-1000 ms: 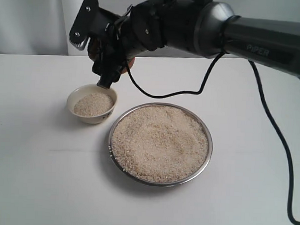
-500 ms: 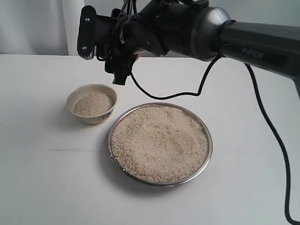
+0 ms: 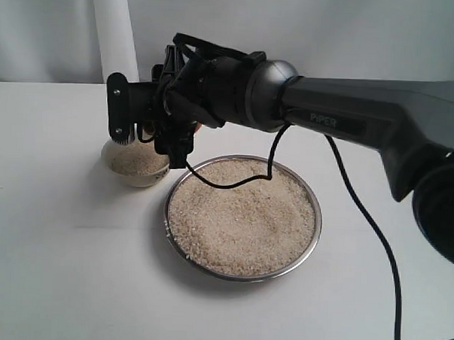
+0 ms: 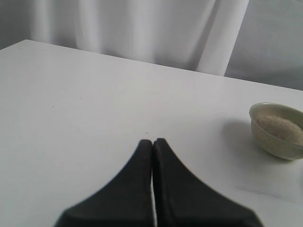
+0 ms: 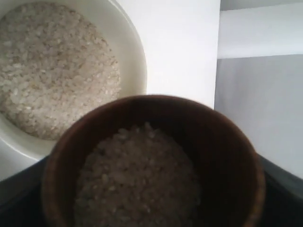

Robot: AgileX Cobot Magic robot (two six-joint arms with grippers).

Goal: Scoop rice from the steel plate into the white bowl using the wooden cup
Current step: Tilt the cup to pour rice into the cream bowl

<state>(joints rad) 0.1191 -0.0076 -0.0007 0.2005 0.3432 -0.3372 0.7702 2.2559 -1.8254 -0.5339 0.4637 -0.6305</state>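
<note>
The steel plate (image 3: 316,219) lies mid-table, heaped with rice (image 3: 242,216). To its left stands the white bowl (image 3: 138,175), partly filled with rice (image 3: 133,161). My right gripper (image 3: 147,133) reaches across and hangs low over the bowl's rear, shut on the wooden cup (image 5: 66,146). The cup is tilted and holds rice (image 5: 137,179). Just beyond it in the right wrist view is the bowl's rim (image 5: 136,59). In the exterior view the gripper hides most of the cup. My left gripper (image 4: 152,141) is shut on nothing, well away from the bowl (image 4: 277,142).
White tabletop all round, with a pale curtain behind. A black cable (image 3: 360,221) droops from the right arm over the plate's far edge and trails off along the table's right side.
The right gripper with the cup has come down from above and behind the bowl and now covers the bowl's rear. Plate and bowl have not moved.
</note>
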